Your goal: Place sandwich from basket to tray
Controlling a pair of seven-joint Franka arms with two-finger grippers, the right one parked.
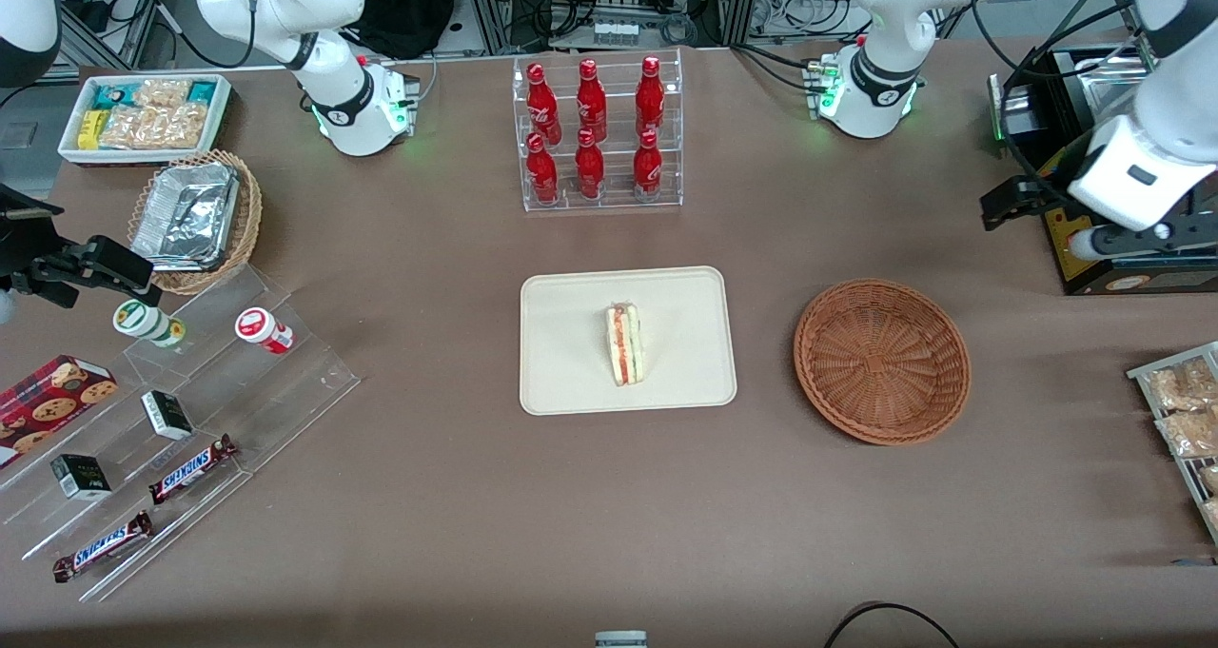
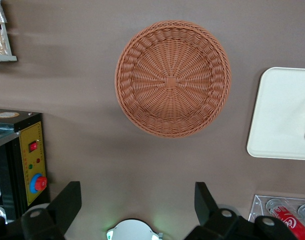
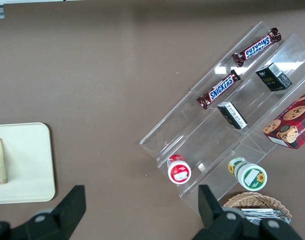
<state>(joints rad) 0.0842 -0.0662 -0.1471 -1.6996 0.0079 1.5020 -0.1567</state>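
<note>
The tray [image 1: 571, 382] holds the sandwich [image 1: 624, 345] near its middle; the basket [image 1: 881, 360] beside it lies empty. The gripper [image 2: 137, 200] hangs above the table, fingers wide, holding nothing. The task looks done.

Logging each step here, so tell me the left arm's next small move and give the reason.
Probably none beyond holding parked. The sandwich lies on the tray, and the basket holds nothing. The gripper is open, grips nothing, and sits high up, farther from the front camera than the basket, toward the working arm's end. The task looks done.
</note>
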